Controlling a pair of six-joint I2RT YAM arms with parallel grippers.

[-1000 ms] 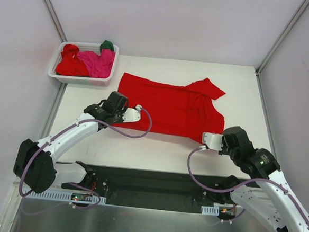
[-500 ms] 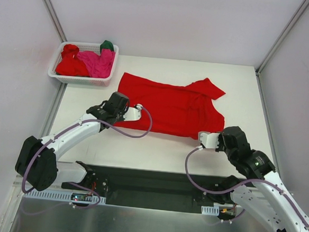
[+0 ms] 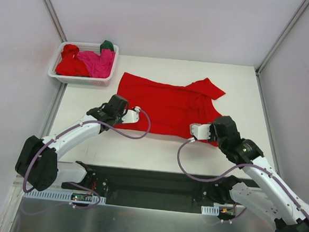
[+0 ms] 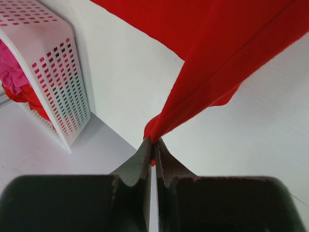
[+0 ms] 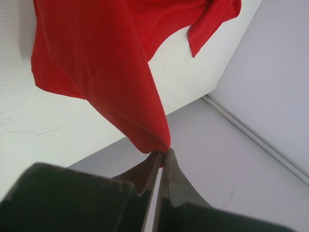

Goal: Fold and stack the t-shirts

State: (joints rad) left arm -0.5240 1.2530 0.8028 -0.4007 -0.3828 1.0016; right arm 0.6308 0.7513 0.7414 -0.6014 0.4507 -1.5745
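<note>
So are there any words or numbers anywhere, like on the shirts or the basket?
No words, numbers or signs can be read in any view.
The red t-shirt on the table: plain, no print showing.
The basket: plain white, no label.
The shirts in the basket: crumpled, no writing showing.

Left gripper [image 4: 153, 147] right of white lattice basket [image 4: 53, 72], nearer camera. Dark fingers [image 4: 137, 164] pressed together, pinching bunched edge of red t-shirt [image 4: 231, 43]. Cloth rises taut from pinch as folded band, leading away from basket. Rest of shirt spreads over white table [image 4: 120, 72], right of basket, not touching it. Inside basket: magenta-pink cloth [image 4: 12, 72], red cloth [image 4: 31, 99] just beneath it, both crumpled.
</note>
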